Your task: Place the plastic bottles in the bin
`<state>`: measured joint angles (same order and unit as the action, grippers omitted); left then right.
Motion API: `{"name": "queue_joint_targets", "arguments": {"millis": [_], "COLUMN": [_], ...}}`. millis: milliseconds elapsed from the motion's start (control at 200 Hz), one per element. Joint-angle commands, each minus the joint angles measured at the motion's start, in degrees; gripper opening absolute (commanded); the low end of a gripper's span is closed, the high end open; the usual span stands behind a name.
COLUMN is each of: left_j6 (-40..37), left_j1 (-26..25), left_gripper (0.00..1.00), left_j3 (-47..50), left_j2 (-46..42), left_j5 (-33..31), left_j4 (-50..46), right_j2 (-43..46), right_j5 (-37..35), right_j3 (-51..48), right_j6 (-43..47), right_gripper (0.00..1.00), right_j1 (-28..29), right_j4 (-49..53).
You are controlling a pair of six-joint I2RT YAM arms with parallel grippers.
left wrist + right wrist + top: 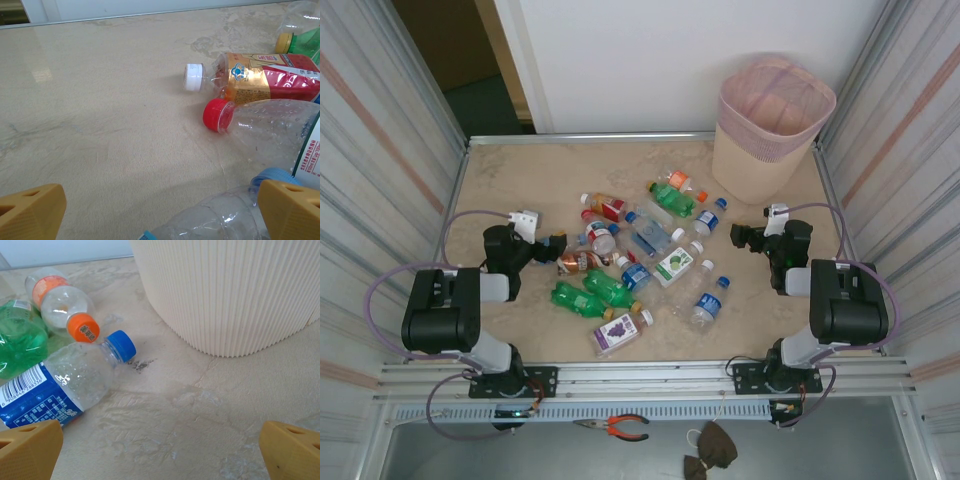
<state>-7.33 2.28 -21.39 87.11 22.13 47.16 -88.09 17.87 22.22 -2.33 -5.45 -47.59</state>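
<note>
Now, progress: barely started, all left.
bin (755, 165): far right corner, looks empty.
plastic bottles (672, 266): strewn centre, flat, none held.
left gripper (555, 245): spread wide, empty, beside pile.
right gripper (739, 238): spread wide, empty, near bin.

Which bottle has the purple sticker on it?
The purple-labelled bottle with the white cap, lying frontmost of them all. The others show green, blue, red or orange instead.
</note>
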Motion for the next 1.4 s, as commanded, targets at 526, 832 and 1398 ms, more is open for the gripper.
{"name": "queue_joint_targets", "arguments": {"millis": [526,832,1398], "left_j6": [-0.18,0.47,14.11], "left_j1": [0.79,0.41,-0.99], "left_gripper": [0.99,0.99,0.97], "left_j3": [-1.33,-1.90,-14.14], "left_j2": [-1.96,-7.86,-22.36], "left_j5": [0.30,-1.49,-10.95], "left_j4": [-1.37,-6.92,-41.26], "right_j2": [2.44,8.97,26.03], "right_j5": [-3.54,-5.17,-12.72], "right_j3": [0.21,0.57,12.37], "right_j6": [1.10,0.70,-9.79], "right_gripper": [0.99,0.99,0.99], "right_j1": [1.11,1.58,8.61], "right_j4": [2.41,8.83,52.90]}}
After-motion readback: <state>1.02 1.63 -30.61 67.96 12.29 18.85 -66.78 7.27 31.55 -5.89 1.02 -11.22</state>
